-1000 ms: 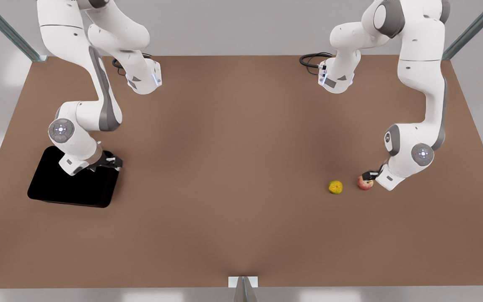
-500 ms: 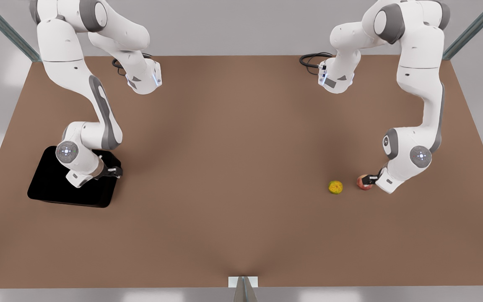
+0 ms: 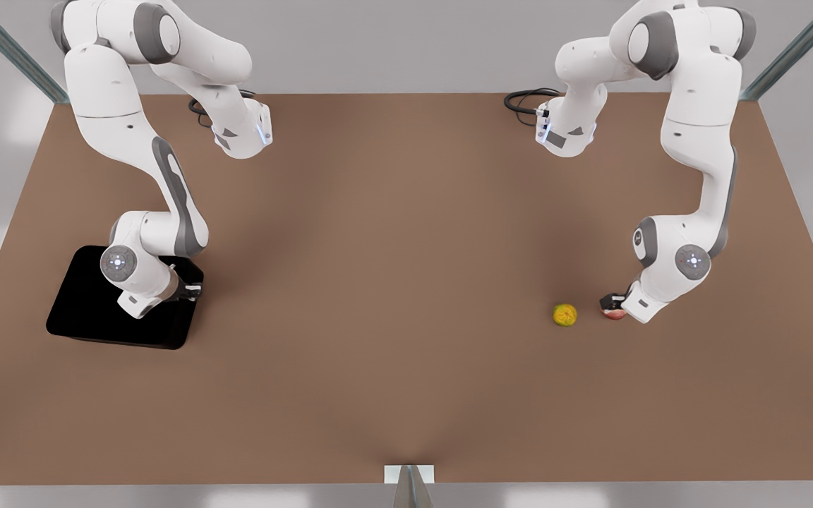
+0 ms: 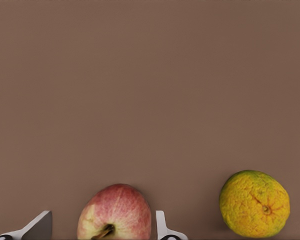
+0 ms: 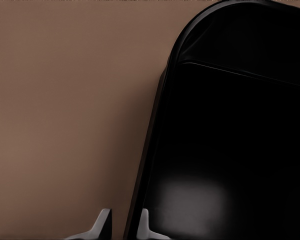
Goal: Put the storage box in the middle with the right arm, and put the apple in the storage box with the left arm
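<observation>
The black storage box (image 3: 85,314) lies at the front view's left; in the right wrist view its rounded rim (image 5: 160,100) runs between my fingers. My right gripper (image 3: 193,289) (image 5: 124,222) sits over the box's wall nearest the table's middle, its jaws narrowed and shut on that wall. The red apple (image 3: 617,315) (image 4: 115,212) rests on the table at the front view's right. My left gripper (image 3: 611,303) (image 4: 102,226) is low over it and open. One fingertip stands on each side of the fruit, with a gap on one side.
A yellow-orange round fruit (image 3: 565,315) (image 4: 255,202) lies close beside the apple, toward the table's middle. The brown table (image 3: 392,282) stretches bare between the two arms. The arm bases (image 3: 244,134) stand at the far edge.
Both wrists have sunk lower. The left gripper has come down around the apple, hiding most of it in the front view. The right gripper has settled onto the box's wall; the box has not moved.
</observation>
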